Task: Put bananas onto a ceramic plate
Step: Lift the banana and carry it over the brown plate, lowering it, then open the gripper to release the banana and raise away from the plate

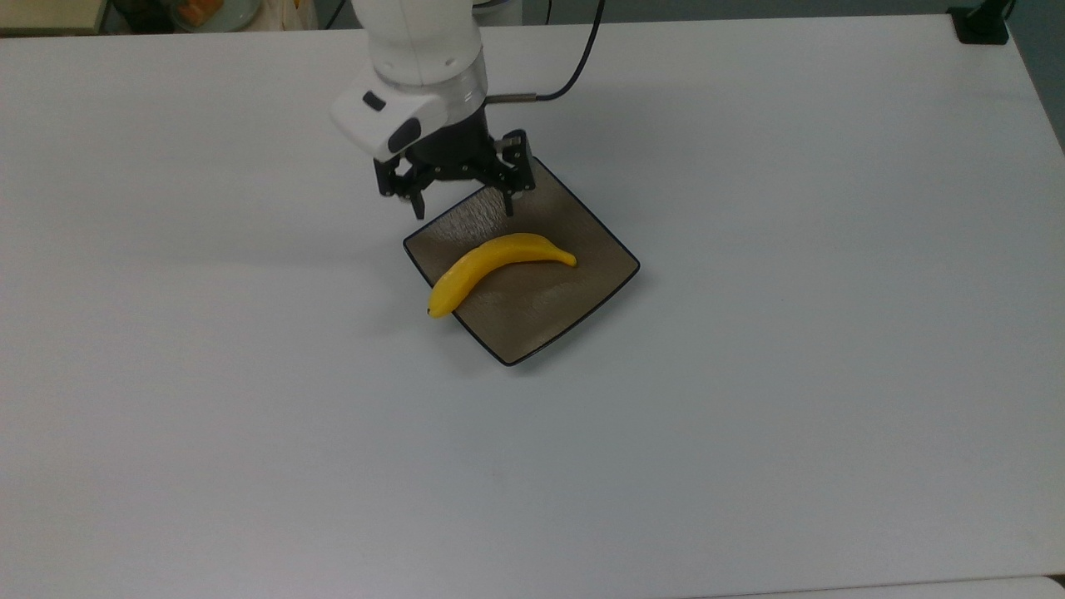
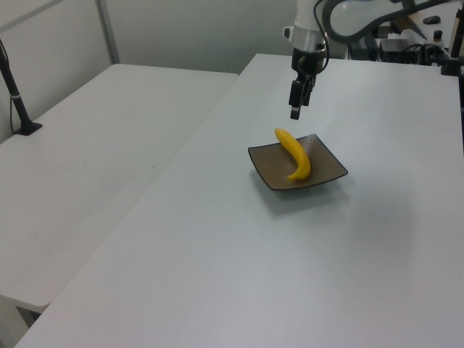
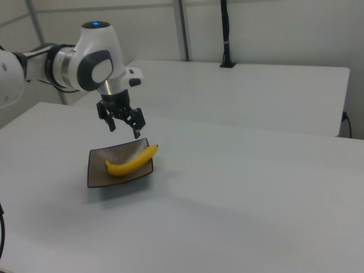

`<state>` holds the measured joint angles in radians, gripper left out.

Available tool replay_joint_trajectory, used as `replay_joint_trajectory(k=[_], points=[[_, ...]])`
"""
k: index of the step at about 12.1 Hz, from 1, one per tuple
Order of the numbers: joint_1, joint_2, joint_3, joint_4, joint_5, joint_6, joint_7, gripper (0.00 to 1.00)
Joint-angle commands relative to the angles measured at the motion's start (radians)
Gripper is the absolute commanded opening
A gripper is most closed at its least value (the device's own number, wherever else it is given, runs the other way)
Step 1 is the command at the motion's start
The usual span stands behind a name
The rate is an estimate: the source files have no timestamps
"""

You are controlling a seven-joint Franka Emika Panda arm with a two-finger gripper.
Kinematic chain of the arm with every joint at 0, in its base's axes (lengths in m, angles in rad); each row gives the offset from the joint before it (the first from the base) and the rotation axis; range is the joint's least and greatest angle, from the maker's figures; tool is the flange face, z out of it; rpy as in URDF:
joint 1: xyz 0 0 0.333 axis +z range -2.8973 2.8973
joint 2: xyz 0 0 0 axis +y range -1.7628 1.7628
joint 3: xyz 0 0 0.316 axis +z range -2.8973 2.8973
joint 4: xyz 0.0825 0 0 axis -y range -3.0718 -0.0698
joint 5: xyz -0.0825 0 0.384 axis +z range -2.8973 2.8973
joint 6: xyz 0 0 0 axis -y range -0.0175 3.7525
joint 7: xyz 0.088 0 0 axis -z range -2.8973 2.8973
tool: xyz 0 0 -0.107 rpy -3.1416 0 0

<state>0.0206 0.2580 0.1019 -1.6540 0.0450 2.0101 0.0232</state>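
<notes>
While hanging above the far edge of the plate, spread wide and empty: claw [image 1: 462, 208], its two black fingers [image 1: 418, 206] pointing down with clear air between them and nothing pinched. Seen in the left view as a dark claw [image 2: 295, 110] raised well above the dish, and in the right view as a claw [image 3: 124, 128] just over the plate's back corner. Mounted under a white wrist housing [image 1: 391, 125], with a black cable [image 1: 574, 75] looping away toward the top view's upper edge. Directly below and toward the top view's bottom: banana [image 1: 491, 259], bright yellow, curved, lying flat and apart from the claw. Resting across the ceramic plate [image 1: 574, 291] on a diagonal, stem end toward the top view's right and well inside the dish, blunt dark-tipped end poking over the rim at the top view's left. Same banana [image 2: 294, 154] lying along the plate [image 2: 326, 170] in the left view; in the right view, banana [image 3: 132, 162] reaching past the rim of the plate [image 3: 99, 170] at the right view's right. Square, glossy grey-brown, thin black rim, set corner-on upon a plain white counter [image 1: 749, 416]. Beyond, in the right view, a second white counter [image 3: 256, 91] with a black post [image 3: 224, 34] standing on it.
</notes>
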Motion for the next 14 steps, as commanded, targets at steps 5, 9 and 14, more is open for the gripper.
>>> replay_joint_trajectory(k=[5, 9, 14], points=[[0.064, -0.204, -0.008, -0.101, -0.09, -0.192, 0.054, 1.0], [0.096, -0.23, -0.069, -0.135, -0.123, -0.189, 0.025, 1.0], [0.111, -0.233, -0.114, -0.135, -0.116, -0.199, 0.009, 1.0]])
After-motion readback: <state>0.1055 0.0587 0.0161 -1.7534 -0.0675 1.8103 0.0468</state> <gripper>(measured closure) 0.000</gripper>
